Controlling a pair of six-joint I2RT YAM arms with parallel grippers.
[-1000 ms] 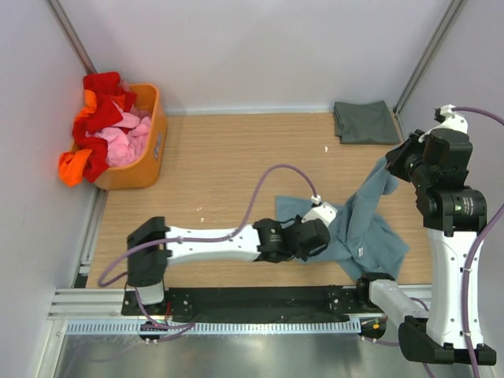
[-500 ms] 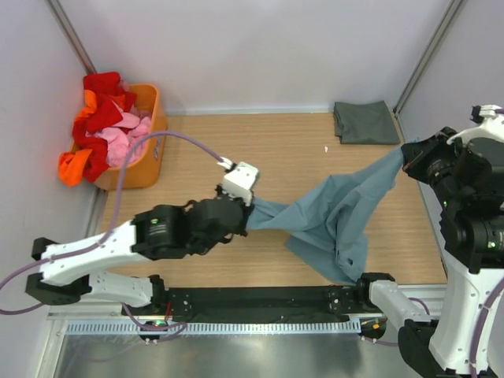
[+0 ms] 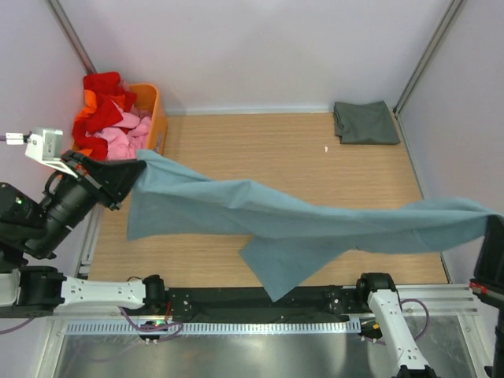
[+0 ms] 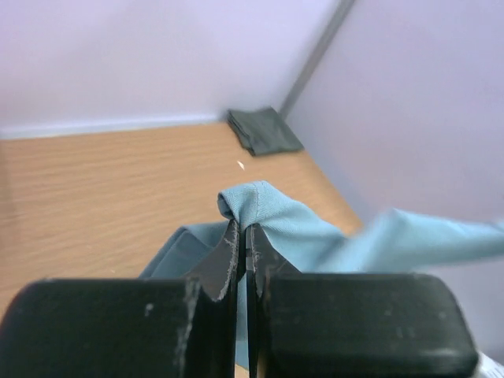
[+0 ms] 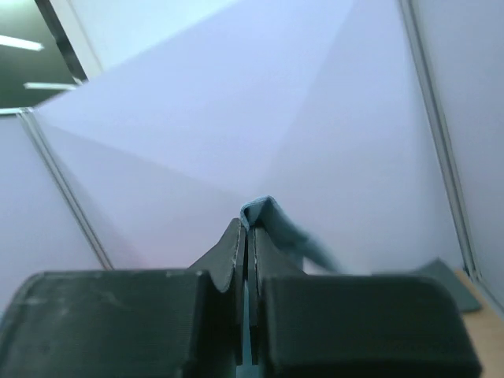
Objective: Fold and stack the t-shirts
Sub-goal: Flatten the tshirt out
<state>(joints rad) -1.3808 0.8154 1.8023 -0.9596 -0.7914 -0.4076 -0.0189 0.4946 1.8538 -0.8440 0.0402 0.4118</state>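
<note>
Left gripper (image 4: 244, 236) and right gripper (image 5: 246, 233) each pinch the blue shirt (image 3: 315, 224), stretched mid-air over the table's (image 3: 260, 150) near side, so I'd lower both ends evenly and taut to land it flat.

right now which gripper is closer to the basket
Left. The left gripper holds the blue shirt right beside the basket's near end; the right gripper holds the shirt's other end across the table, at its right edge.

The large t-shirt (image 3: 299, 224) stretches over the table (image 3: 260, 150) from nine to four o'clock; the folded t-shirt (image 3: 364, 122) lies at one o'clock, the basket (image 3: 153, 146) at ten.
</note>
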